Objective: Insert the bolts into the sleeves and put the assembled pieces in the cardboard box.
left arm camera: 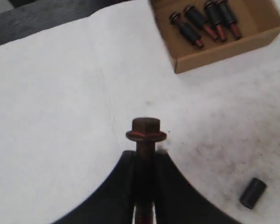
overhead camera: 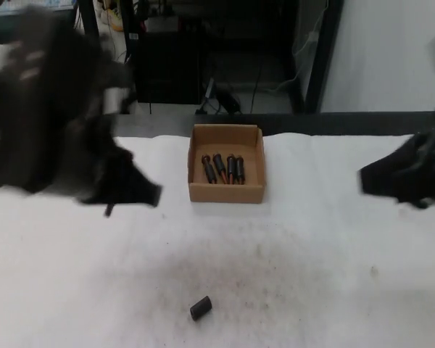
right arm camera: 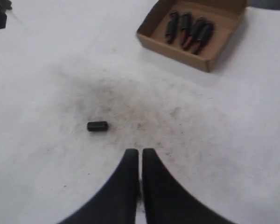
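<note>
Nearest the arms' side of the bench, a lone black sleeve (overhead camera: 201,308) lies on its side on a dark, smudged patch of the white cloth (overhead camera: 333,290), apart from everything else. Farther in and to the left, the left gripper (left arm camera: 145,156) is clenched on the shank of a rusty bolt (left arm camera: 146,135), whose flanged hex head sticks out past the fingertips; it hangs above the cloth, well apart from the sleeve. Across on the right side, the right gripper (right arm camera: 140,151) has its fingers pressed together with nothing between them, also above the cloth and apart from the sleeve. Beyond both, near the far edge of the cloth, sits the open cardboard box (overhead camera: 227,193). Four assembled pieces (overhead camera: 222,169) lie side by side on its floor, each a bolt in a black sleeve with its reddish tip showing.
</note>
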Robot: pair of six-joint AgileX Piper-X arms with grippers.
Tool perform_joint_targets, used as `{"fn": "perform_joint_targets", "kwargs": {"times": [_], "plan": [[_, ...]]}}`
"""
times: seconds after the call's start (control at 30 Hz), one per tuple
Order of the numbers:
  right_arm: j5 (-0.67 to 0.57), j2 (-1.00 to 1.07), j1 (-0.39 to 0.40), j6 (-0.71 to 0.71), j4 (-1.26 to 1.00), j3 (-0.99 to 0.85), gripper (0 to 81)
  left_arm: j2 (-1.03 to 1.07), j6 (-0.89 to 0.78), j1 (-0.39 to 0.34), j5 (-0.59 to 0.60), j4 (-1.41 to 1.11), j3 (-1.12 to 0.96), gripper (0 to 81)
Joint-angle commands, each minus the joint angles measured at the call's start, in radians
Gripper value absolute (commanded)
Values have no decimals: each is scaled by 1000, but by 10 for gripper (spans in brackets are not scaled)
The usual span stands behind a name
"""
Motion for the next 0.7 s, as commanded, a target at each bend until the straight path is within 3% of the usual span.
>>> {"fn": "perform_joint_targets", "kwargs": {"times": [0.0, 0.1, 0.17, 0.4, 0.67], "plan": [[-20, 120, 120, 73, -74, 2, 165, -93, 4, 4, 75, -48, 45, 3], [-20, 242, 229, 138, -140, 2, 321, -205, 4, 4, 106, -59, 92, 3], [-20, 314, 291, 210, -193, -2, 384, -248, 4, 4, 106, -48, 99, 3], [-4, 543, 422, 273, -218, -115, 384, -257, 4, 4, 119, -47, 99, 3], [158, 695, 456, 187, -18, -327, 384, -251, 11, 11, 119, -15, 99, 3]]}}
